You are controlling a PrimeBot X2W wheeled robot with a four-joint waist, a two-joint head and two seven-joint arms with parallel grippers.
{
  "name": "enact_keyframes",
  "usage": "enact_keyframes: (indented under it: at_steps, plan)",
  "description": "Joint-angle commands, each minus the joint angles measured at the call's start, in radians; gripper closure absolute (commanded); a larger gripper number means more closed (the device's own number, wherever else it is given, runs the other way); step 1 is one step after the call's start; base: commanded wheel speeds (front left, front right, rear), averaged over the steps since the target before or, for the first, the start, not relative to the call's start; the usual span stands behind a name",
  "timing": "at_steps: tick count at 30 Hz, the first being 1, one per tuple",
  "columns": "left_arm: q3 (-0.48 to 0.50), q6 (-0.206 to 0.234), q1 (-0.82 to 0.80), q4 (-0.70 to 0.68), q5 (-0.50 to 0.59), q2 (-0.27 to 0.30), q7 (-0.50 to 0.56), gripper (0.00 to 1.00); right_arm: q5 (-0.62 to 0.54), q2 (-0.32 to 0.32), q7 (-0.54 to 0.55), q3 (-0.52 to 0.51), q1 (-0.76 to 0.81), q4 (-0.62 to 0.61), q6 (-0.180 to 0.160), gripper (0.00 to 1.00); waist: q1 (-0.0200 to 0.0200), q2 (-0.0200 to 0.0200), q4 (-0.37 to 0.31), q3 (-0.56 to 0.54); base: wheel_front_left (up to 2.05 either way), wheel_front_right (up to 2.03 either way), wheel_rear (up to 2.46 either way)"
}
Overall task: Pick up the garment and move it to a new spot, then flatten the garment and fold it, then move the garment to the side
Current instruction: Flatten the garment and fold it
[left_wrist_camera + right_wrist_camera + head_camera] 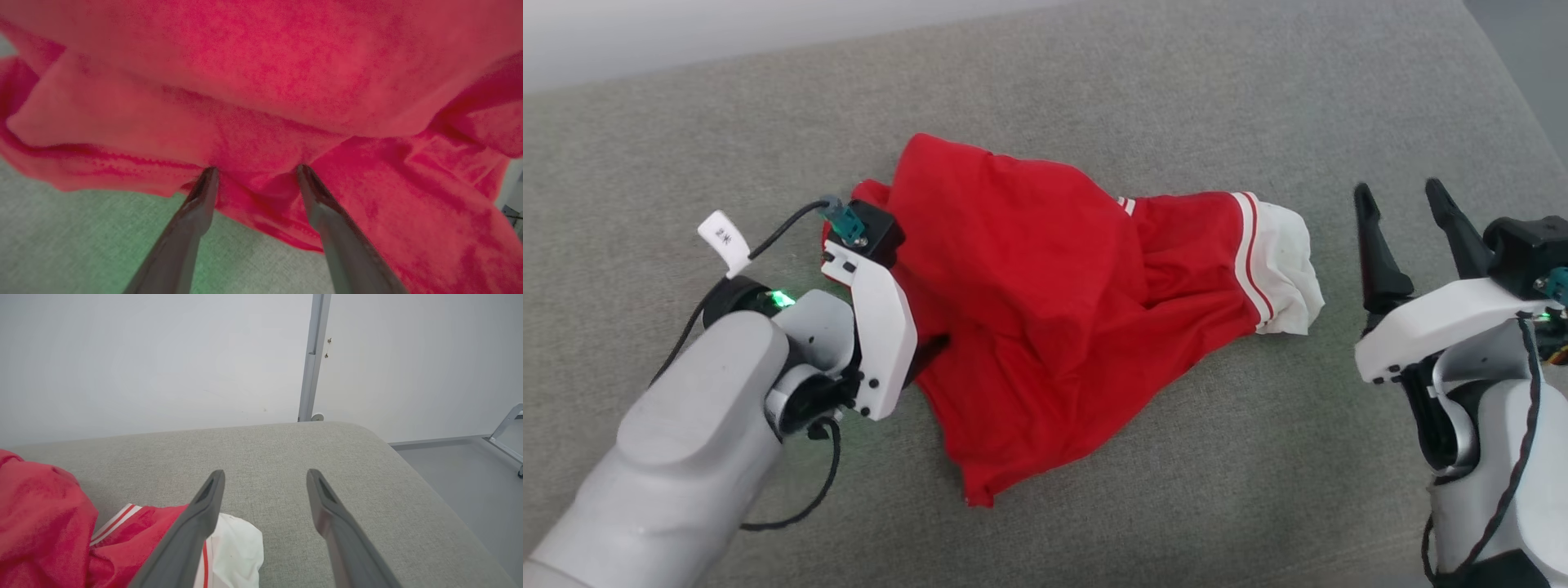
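From the head camera you can see only a dark tip of the left hand's fingers: the white wrist housing covers the rest, and a black cable (792,219) with a white tag (725,242) loops over that wrist. The left wrist camera gives you what the head view hides: the left hand (256,169) is released, fingers spread wide, both tips pushed against a fold at the edge of the garment (1045,327) with cloth bulging between them, nothing clamped. That close view is soft and blurred, so you cannot tell which part of the shirt the tips meet. The garment lies crumpled in the middle of the grey padded surface (1176,98), much of it folded under itself, its white sleeve end (1286,269) with red-and-white stripe trim (1254,261) pointing towards the right. Well clear of the cloth, the right hand (1398,189) hangs released, fingers wide apart and holding nothing. Its wrist camera adds the sleeve end just beside one finger, the pale wall (143,355), a grey post (312,355) and grey floor (470,477) beyond the surface's rounded corner.
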Motion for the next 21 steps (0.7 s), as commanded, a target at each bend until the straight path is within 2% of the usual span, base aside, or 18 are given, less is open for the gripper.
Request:
enact_keyframes:
  at_steps: [1,6,7,8,11,14,19,21]
  plan:
    - [-0.017,-0.002,-0.011,0.035,0.007,-0.006,0.019,0.00,0.000,0.008,-0.024,0.005,-0.015,-0.001,0.000,0.00,0.0000,0.0000,-0.015,0.019,0.00,0.00,0.00]
    - [-0.077,0.002,-0.009,0.152,0.028,-0.025,0.053,0.00,-0.004,0.020,-0.095,0.016,-0.042,0.005,0.000,0.00,0.0000,0.0000,-0.027,0.044,0.00,0.00,0.00]
    - [-0.088,0.003,-0.008,0.168,0.025,-0.030,0.057,0.42,-0.005,0.022,-0.108,0.019,-0.046,0.007,0.000,0.00,0.0000,0.0000,-0.028,0.047,0.00,0.00,0.00]
    - [-0.103,0.003,-0.010,0.178,0.024,-0.034,0.057,1.00,-0.010,0.023,-0.118,0.022,-0.046,0.011,0.000,0.00,0.0000,0.0000,-0.027,0.050,0.00,0.00,0.00]
    - [-0.122,0.002,-0.019,0.186,0.002,-0.045,0.046,1.00,-0.012,0.025,-0.143,0.019,-0.054,0.018,0.000,0.00,0.0000,0.0000,-0.020,0.053,0.00,0.00,0.00]
    - [-0.130,0.002,-0.038,0.158,-0.013,-0.022,0.035,1.00,-0.023,0.027,-0.151,0.006,-0.054,0.019,0.000,0.00,0.0000,0.0000,-0.003,0.047,0.00,0.00,0.00]
    - [-0.118,0.002,-0.033,0.075,-0.031,0.069,0.042,1.00,-0.035,0.021,-0.141,-0.032,-0.036,0.005,0.000,0.00,0.0000,0.0000,0.033,0.035,0.00,0.00,0.00]
    - [-0.105,0.017,-0.016,0.021,-0.045,0.102,0.057,1.00,-0.042,0.019,-0.137,-0.048,-0.028,-0.007,0.000,0.00,0.0000,0.0000,0.046,0.032,0.00,0.00,0.00]
